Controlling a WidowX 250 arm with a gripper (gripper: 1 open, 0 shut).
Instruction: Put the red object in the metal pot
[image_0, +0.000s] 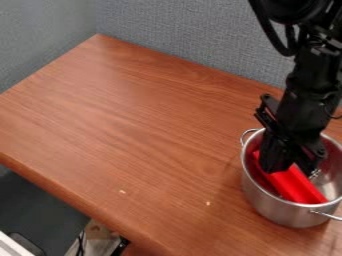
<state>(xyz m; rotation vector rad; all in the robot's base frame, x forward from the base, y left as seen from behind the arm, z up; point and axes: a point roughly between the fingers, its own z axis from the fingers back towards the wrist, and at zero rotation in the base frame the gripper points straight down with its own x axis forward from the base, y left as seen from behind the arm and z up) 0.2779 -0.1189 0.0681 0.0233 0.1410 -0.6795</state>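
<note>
**Figure.** Placement stage, seen from the single camera. The gripper (283, 168) points straight down into the metal pot (263, 200), which stands on the wooden table (120, 110) near its 4 o'clock corner. The fingers are apart and appear to have let go of the red object (299, 186), since the bar stays put as the gripper moves. The exact gap is hidden by the gripper body.

The red object is already inside the pot. It slants from the fingers, at about 10 o'clock of the pot's mouth, down towards the floor at about 4 o'clock. This tilt is probably because the bar rests loose in the pot. Nothing else shows in the pot. Only lifting the gripper out of the pot seems to remain.
</note>
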